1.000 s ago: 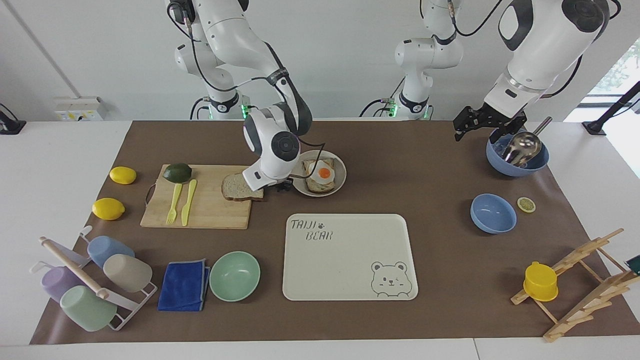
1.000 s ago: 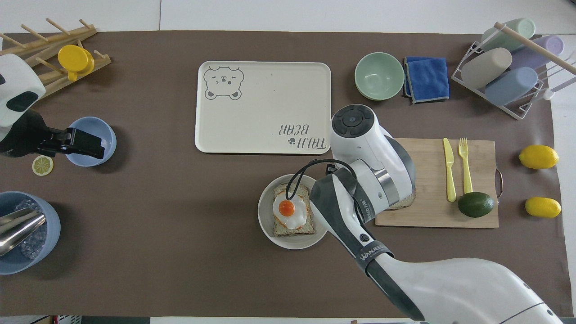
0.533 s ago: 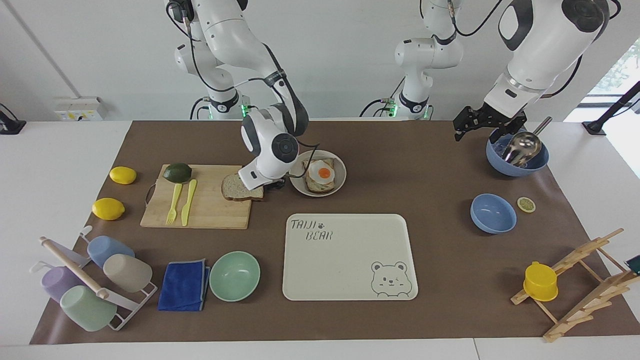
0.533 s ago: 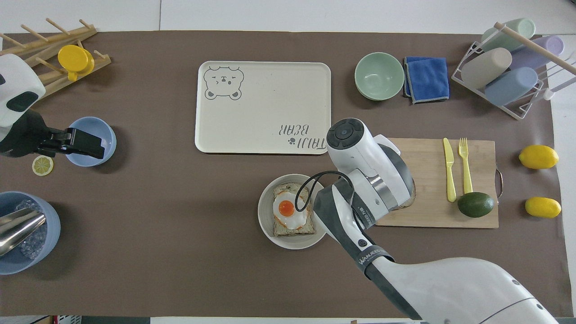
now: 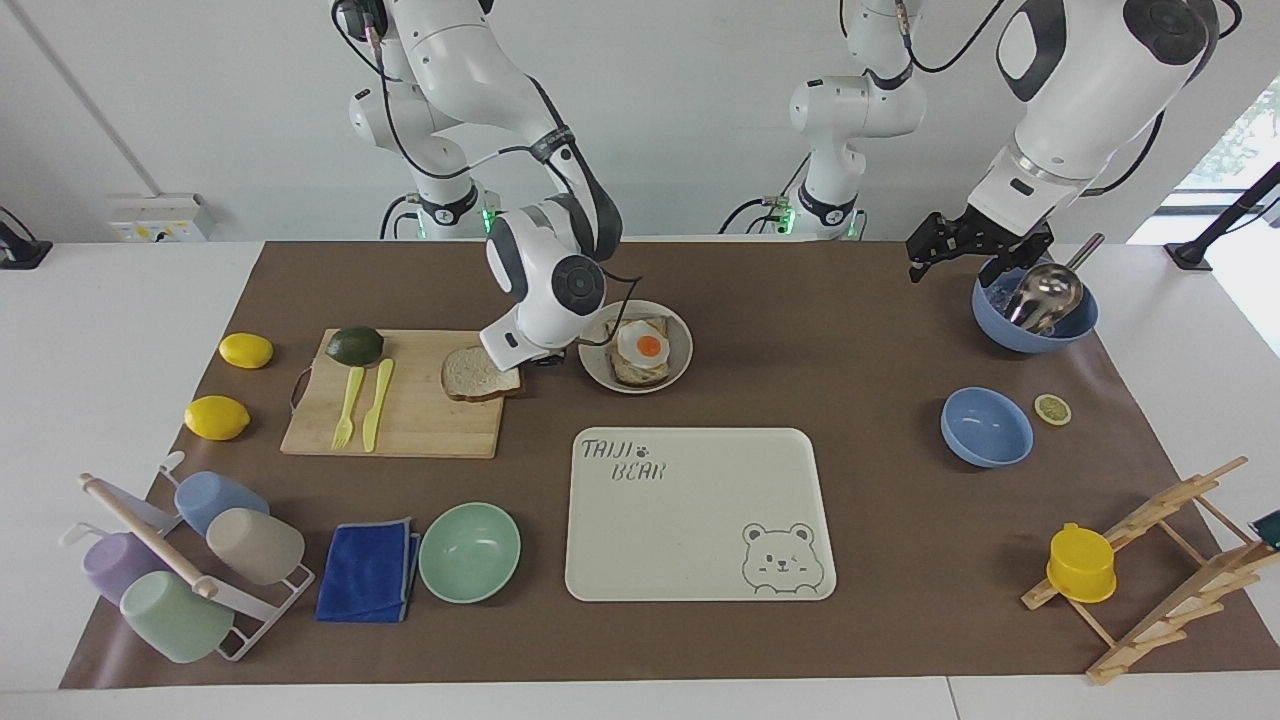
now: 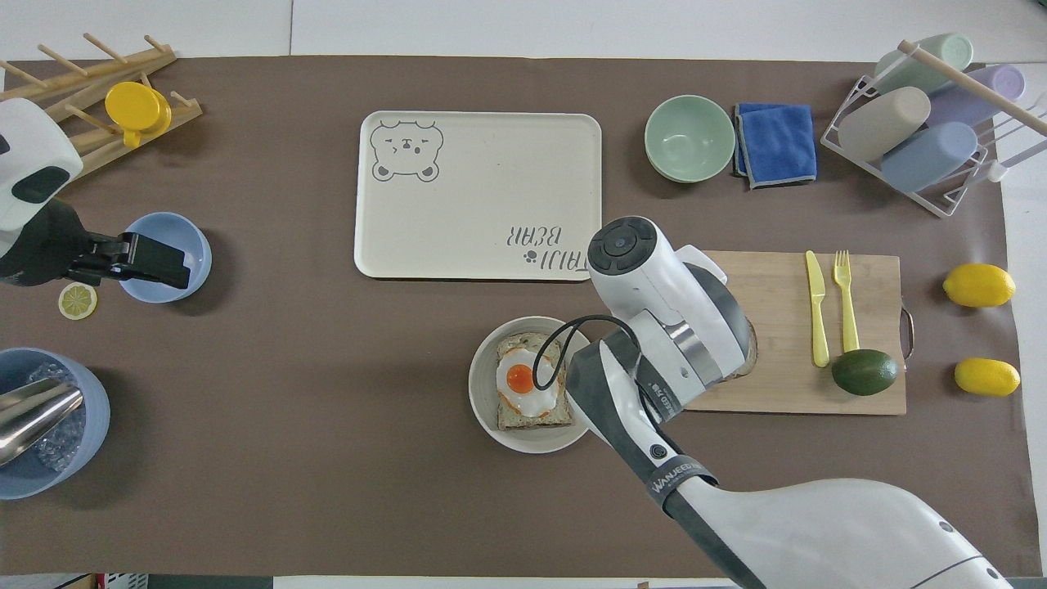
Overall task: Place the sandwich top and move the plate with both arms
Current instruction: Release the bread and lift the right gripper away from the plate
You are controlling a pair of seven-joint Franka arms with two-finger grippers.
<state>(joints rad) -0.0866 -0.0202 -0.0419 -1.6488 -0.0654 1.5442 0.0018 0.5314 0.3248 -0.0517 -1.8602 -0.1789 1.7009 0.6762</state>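
Right hand (image 5: 541,361) has pinched the sandwich top (image 5: 478,374) beside the plate (image 5: 681,340), nothing's stacked or moved yet, left hand (image 5: 975,247) waits wide open.

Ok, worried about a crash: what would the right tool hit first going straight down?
Probably the sandwich top, whose edge the right tool seems shut on; beneath lies cutting board or mat, unclear.

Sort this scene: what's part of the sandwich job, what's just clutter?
In the job:
- sandwich top, on the cutting board
- plate holding the egg slice
- right gripper, shut at the sandwich top's edge
- left gripper, open, waiting over the table

Lying about:
- bear tray
- mint bowl
- lemons
- avocado
- blue cloth
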